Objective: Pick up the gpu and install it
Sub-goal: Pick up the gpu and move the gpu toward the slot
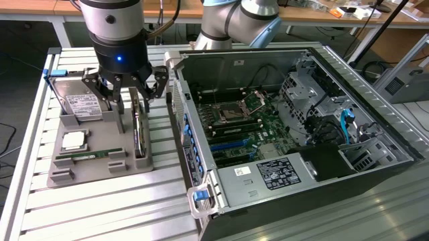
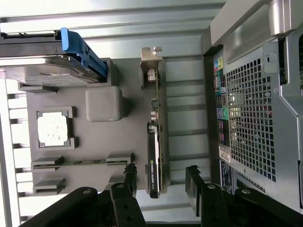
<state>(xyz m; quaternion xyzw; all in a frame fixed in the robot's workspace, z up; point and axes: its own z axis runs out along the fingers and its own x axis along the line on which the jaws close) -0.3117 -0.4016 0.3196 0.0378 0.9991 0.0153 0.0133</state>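
The gpu [image 1: 138, 129] stands on its long edge in a slot of the grey holder tray [image 1: 94, 168], beside the open computer case [image 1: 282, 125]. In the wrist view the gpu [image 2: 155, 132] is a thin dark card with a silver bracket at its far end. My gripper [image 1: 132, 93] hangs over the card's nearer half, open. Seen from the wrist, the gripper [image 2: 161, 174] has one finger on each side of the card, with a gap between each finger and the card. Nothing is held.
The tray [image 2: 94, 142] also carries a hard drive with a blue frame [image 1: 84, 105], a square processor [image 1: 72, 140] and a green RAM stick [image 1: 90, 156]. The case's motherboard [image 1: 244, 125] lies exposed, and its rear panel [image 2: 251, 109] is close beside the tray.
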